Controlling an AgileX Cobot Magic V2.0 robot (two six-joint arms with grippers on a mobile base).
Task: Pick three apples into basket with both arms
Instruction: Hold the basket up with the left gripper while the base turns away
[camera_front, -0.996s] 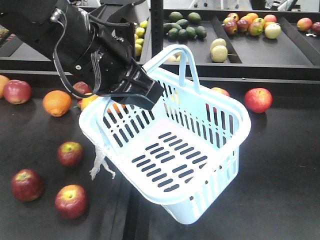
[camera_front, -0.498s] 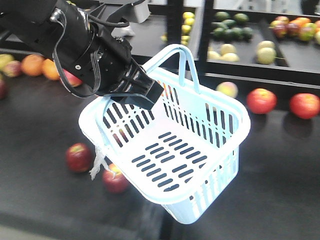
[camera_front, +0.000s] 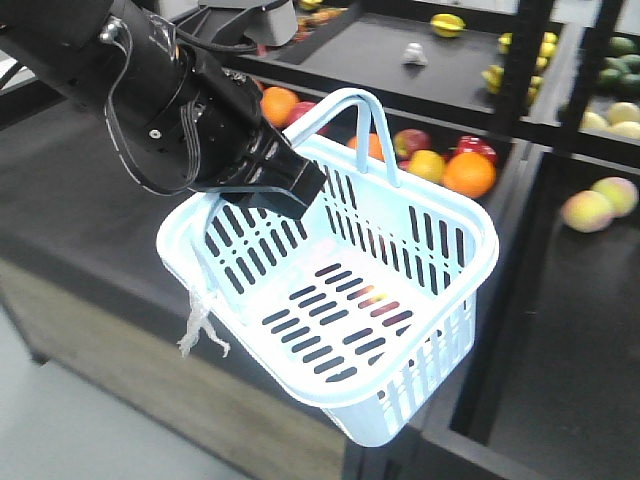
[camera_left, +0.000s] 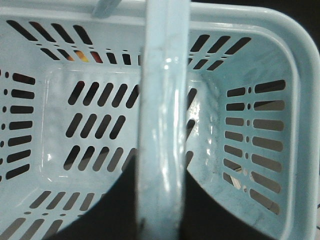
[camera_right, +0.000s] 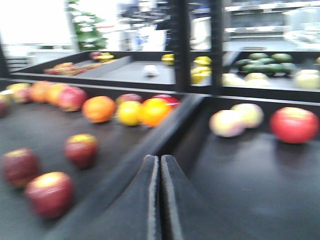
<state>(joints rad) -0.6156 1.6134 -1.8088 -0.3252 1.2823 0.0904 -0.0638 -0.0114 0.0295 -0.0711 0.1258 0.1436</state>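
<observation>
My left gripper (camera_front: 287, 186) is shut on one hoop handle of the pale blue basket (camera_front: 440, 350) and holds it tilted in the air, with nothing inside. In the left wrist view the handle (camera_left: 162, 125) runs up over the bare basket floor (camera_left: 55, 130). The right gripper (camera_right: 160, 159) is shut and holds nothing; it hangs low over a dark table. To its left lie three red apples with yellow patches: one nearest (camera_right: 49, 192), one at the edge (camera_right: 19, 166) and one farther back (camera_right: 81, 148). All are blurred.
A raised black divider (camera_right: 165, 135) runs under the right gripper between two table bays. Oranges (camera_right: 99, 108) and mixed fruit lie behind the apples, and a red fruit (camera_right: 293, 124) sits at the right. Black shelf posts (camera_front: 510, 100) and fruit trays stand behind the basket.
The whole front view has swung: the background slid right and the table apples are now behind the basket. The basket stays in the left gripper at the same place in the frame.
</observation>
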